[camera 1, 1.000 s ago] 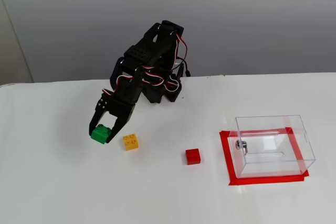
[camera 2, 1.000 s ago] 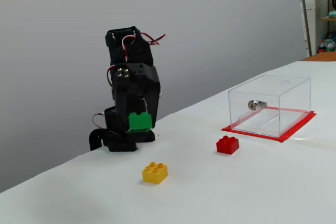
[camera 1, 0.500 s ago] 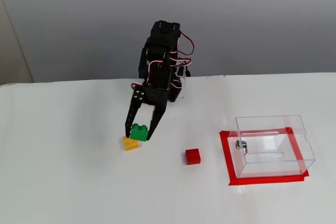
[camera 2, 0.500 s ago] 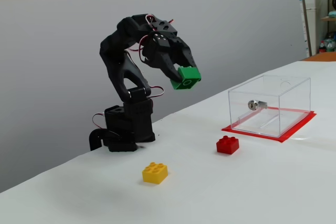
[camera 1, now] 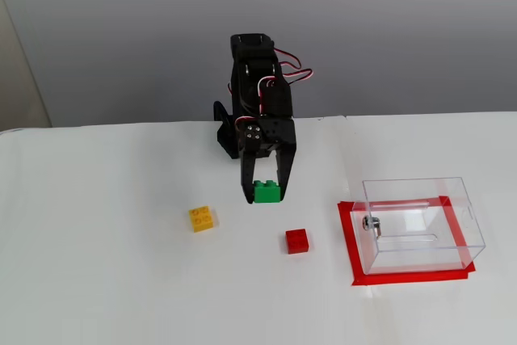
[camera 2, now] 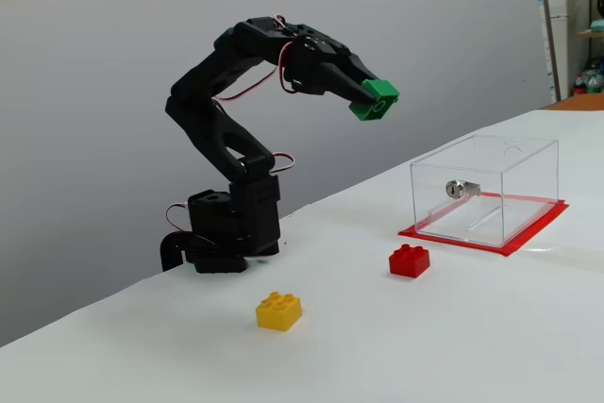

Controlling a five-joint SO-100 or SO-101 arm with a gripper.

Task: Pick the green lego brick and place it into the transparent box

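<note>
My black gripper (camera 1: 266,192) (camera 2: 375,99) is shut on the green lego brick (camera 1: 266,191) (camera 2: 375,100) and holds it high in the air. In both fixed views the brick hangs between the arm's base and the transparent box (camera 1: 422,224) (camera 2: 486,188). The box stands on a red taped rectangle, right of the gripper, with a small metal knob on one wall. Nothing shows inside it.
A yellow brick (camera 1: 202,218) (camera 2: 279,310) and a red brick (camera 1: 296,241) (camera 2: 409,260) lie on the white table. The red one sits between the arm and the box. The arm's base (camera 2: 222,231) stands at the table's back edge.
The arm has swung toward the box and stretched out, carrying the green brick from near the yellow brick, past it, to above the red brick's side of the table.
</note>
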